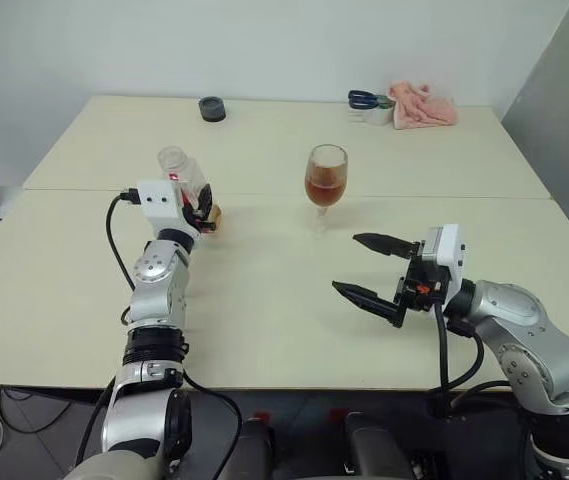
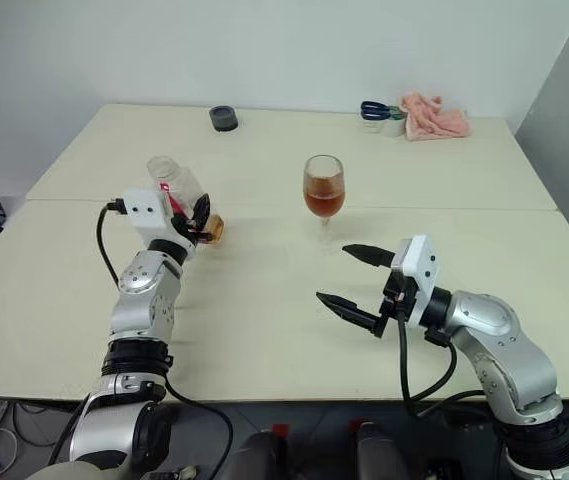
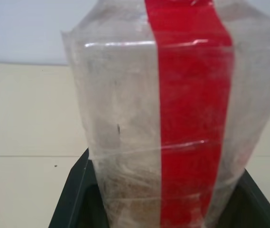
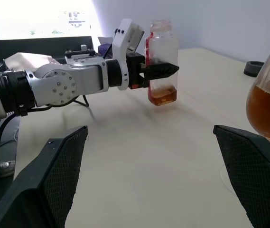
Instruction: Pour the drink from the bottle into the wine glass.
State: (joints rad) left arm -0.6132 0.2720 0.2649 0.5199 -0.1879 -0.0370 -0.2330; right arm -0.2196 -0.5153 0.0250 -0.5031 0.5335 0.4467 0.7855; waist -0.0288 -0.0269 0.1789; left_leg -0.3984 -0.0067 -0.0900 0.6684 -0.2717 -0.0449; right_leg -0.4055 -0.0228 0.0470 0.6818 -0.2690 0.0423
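Spread wide and empty, right gripper (image 1: pixel 376 268) hovers near the fragile, half-full stemmed clear wine glass (image 1: pixel 326 180). Left gripper (image 4: pixel 165 71) clamps the light, slippery clear plastic bottle (image 4: pixel 162 61) mid-body, amber dregs remaining.

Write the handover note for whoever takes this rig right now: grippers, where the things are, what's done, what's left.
Left gripper: shut on the bottle, upright, uncapped, at the table's left side.
Right gripper: open, empty, near the wine glass.
Done: the glass stands mid-table, about half full of drink.
Left: only a little drink remains at the bottle's bottom; probably just set the bottle down and let go.
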